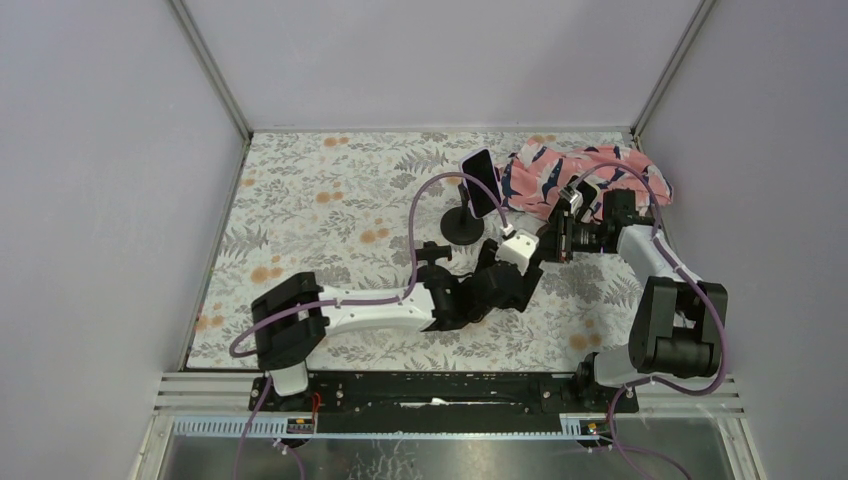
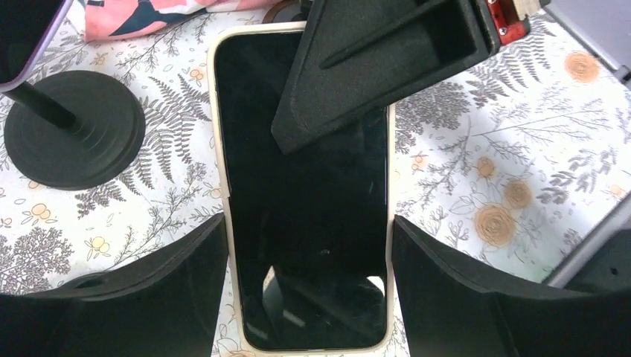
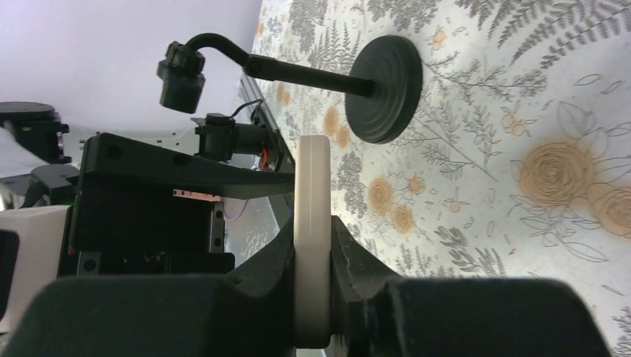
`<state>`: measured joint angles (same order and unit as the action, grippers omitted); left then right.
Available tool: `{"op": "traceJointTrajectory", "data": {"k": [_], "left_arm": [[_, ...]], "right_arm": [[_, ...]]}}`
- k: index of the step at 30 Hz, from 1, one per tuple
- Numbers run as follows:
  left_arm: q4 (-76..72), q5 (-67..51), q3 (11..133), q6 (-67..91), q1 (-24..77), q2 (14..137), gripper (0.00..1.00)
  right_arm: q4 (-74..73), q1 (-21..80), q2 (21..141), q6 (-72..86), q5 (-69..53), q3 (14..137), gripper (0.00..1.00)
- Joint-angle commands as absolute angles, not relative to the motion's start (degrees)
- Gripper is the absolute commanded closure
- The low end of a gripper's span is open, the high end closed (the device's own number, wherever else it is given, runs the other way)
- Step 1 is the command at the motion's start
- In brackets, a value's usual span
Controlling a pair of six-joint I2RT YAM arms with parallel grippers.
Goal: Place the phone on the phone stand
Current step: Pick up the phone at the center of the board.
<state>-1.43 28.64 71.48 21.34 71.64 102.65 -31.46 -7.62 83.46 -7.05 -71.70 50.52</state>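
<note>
phone (image 2: 305, 208): off the stand (image 2: 74, 130), just beside its base | left pincer (image 2: 309, 245): spread wide, fingers apparently gripping both long edges of the phone | right pincer (image 3: 312, 245): clamped on the phone's far end

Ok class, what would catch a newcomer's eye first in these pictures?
Most striking is the cream-cased phone mid-table, held across its width by the left gripper while the right gripper pinches its edge. Beside it stands the black phone stand on its round base. A pink patterned cloth lies crumpled at the far right of the floral table.
</note>
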Motion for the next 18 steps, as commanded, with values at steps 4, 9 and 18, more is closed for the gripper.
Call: {"op": "traceJointTrajectory", "data": {"k": [4,9,18], "left_arm": [[-11.87,17.83,64.61,19.65,72.39,91.09,0.02],[-11.07,11.81,58.65,21.16,73.01,83.57,0.01],[-11.12,5.9,45.69,19.76,73.78,64.36,0.01]], "right_arm": [[-34.73,-7.29,79.32,-10.72,-77.53,53.15,1.0],[-36.49,-7.29,77.37,-14.45,-79.75,53.48,1.0],[-57.82,-7.29,74.04,-45.9,-83.58,57.04,1.0]]}}
